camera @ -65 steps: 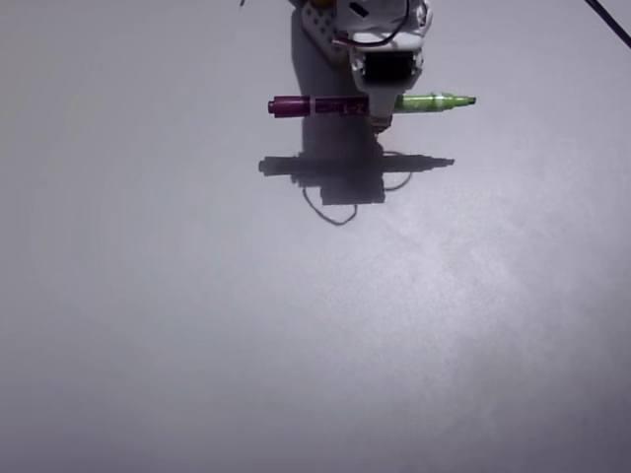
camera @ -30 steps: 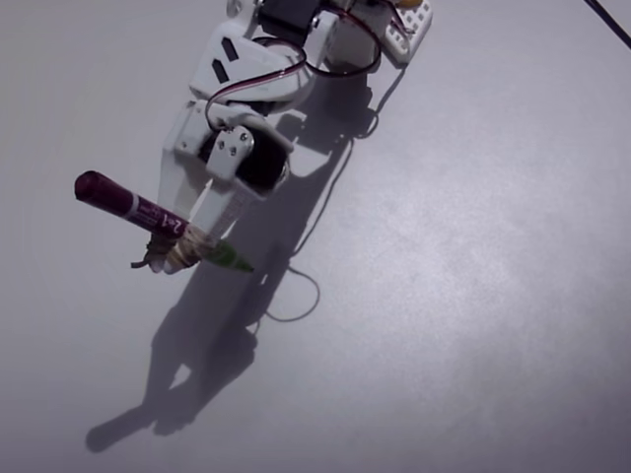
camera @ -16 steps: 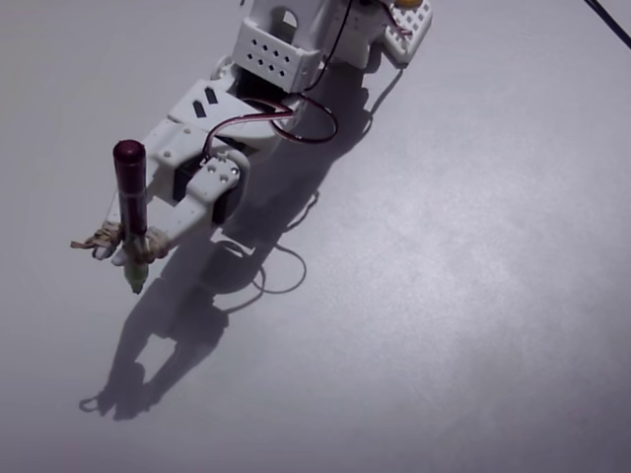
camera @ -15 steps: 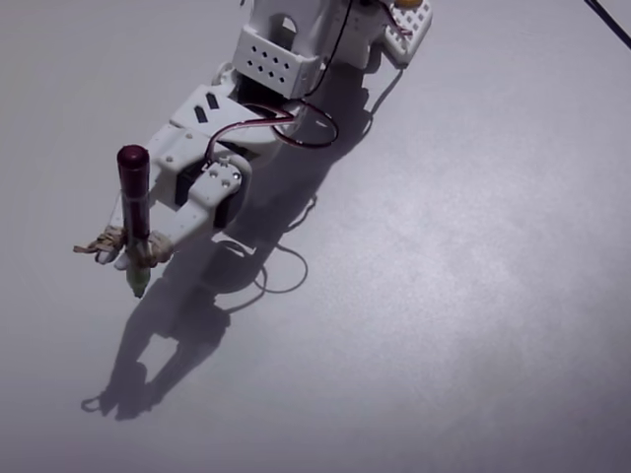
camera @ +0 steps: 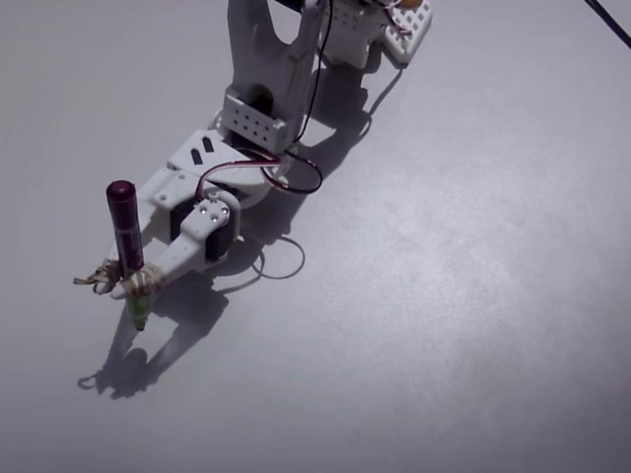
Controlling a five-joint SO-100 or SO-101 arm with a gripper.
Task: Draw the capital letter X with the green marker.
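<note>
— Marker position: where is it shown?

— The green marker (camera: 127, 248) is seen in the fixed view near the left edge of the tabletop (camera: 463, 296), about midway between the far and near edges. It stands nearly upright, the dark maroon rear half and cap uppermost and the lime-green pointed half directed downward. The green tip is shown at or just above the surface; contact cannot be confirmed at this resolution.

— How is the end effector depicted?

— The gripper (camera: 130, 284) is clenched around the marker's lower part, just above the green point. Tan binding (camera: 103, 279), resembling string or rubber band, is wrapped around the fingers at the grasp, and loose ends are seen projecting to the left.

— What is shown of the arm?

— The white arm (camera: 258, 108) is extended from the base at the far edge, slightly right of centre, down and to the left toward the marker. A red-and-black cable (camera: 296, 177) is looped beside the wrist section. A black cable (camera: 606, 22) is cut off at the far right corner.

— Are any drawn strokes visible?

— No green line can be made out on the grey surface. A dark shadow (camera: 143, 360) of arm and marker is cast toward the near left corner.
</note>
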